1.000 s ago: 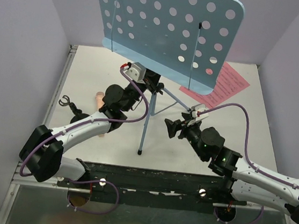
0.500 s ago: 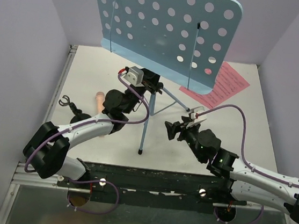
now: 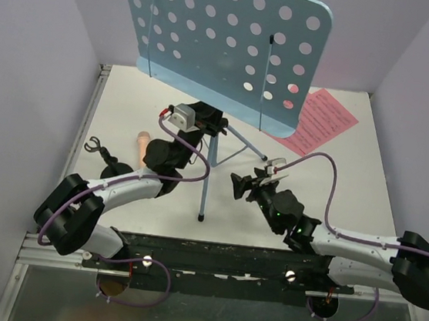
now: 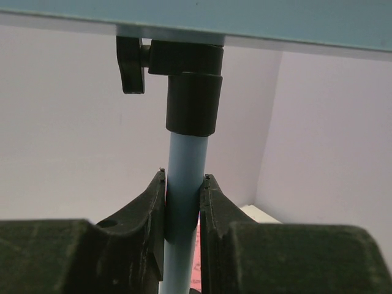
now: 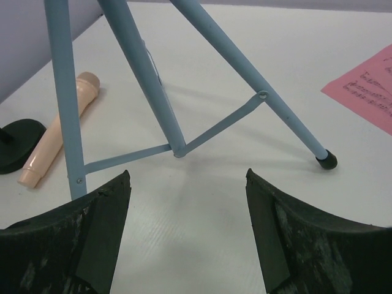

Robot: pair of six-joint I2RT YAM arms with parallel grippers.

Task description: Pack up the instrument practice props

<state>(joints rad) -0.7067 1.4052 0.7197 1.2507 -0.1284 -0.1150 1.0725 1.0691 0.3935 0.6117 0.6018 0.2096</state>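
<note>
The light-blue music stand [image 3: 220,45] stands mid-table, its hole-dotted desk tilted over its tripod legs [image 3: 207,183]. My left gripper [image 3: 207,122] is shut on the stand's pole [image 4: 185,159] just below the black collar [image 4: 195,104]. My right gripper [image 3: 240,185] is open and empty, low over the table in front of the legs [image 5: 147,79]. The pink sheet-music pages [image 3: 324,120] lie at the back right, partly under the desk. The beige-pink microphone [image 3: 142,143] lies left of the tripod, also in the right wrist view [image 5: 52,142]. The black mic stand [image 3: 111,169] stands beside it.
White walls close in the table on the left, back and right. A black rail [image 3: 211,255] runs along the near edge. A tripod foot [image 5: 329,160] rests near the pink page [image 5: 367,86]. The mic stand's base [image 5: 18,144] lies beside the microphone's shaft.
The stand's desk has shifted left with my left gripper still shut on the pole. My right gripper has moved left, closer to the tripod legs, and stays open.
</note>
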